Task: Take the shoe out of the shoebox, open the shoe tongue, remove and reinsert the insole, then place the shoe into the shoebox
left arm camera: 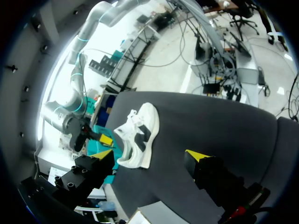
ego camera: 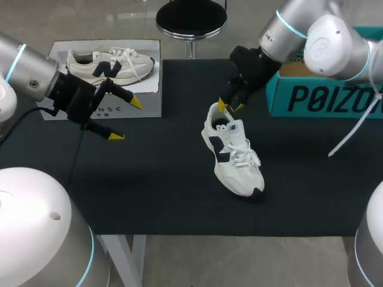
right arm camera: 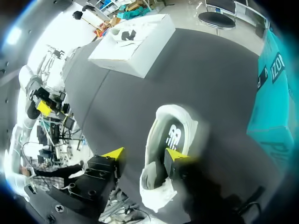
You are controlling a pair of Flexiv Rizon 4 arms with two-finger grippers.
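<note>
A dark bench (ego camera: 149, 191) fills most of the view from above. The shoe (ego camera: 233, 158) lies on it near the middle, out of any box. It is white with dark patches, its toe points to the lower right and its heel to the top of the frame. The right gripper (ego camera: 230, 106) is just at the heel. In the right wrist view this gripper (right arm camera: 145, 154) is open. One yellow tip sits over the shoe (right arm camera: 170, 133) and hides part of its opening. The other tip is out beside the shoe with a strip of bench between them. I cannot tell if the covering finger touches the shoe. The teal shoebox (ego camera: 323, 98) stands at the upper right. The right arm hides part of it and the frame edge cuts it off, so its inside can hardly be seen. The left gripper (ego camera: 125, 119) is at the left of the frame, wide open and holding nothing, well apart from the shoe. In its own view the shoe (left arm camera: 138, 135) lies ahead of its spread fingers. Behind it, at the upper left, is a white box (ego camera: 149, 104) with a second shoe (ego camera: 108, 66). I cannot tell if that shoe lies on top of the box or inside it.
</note>
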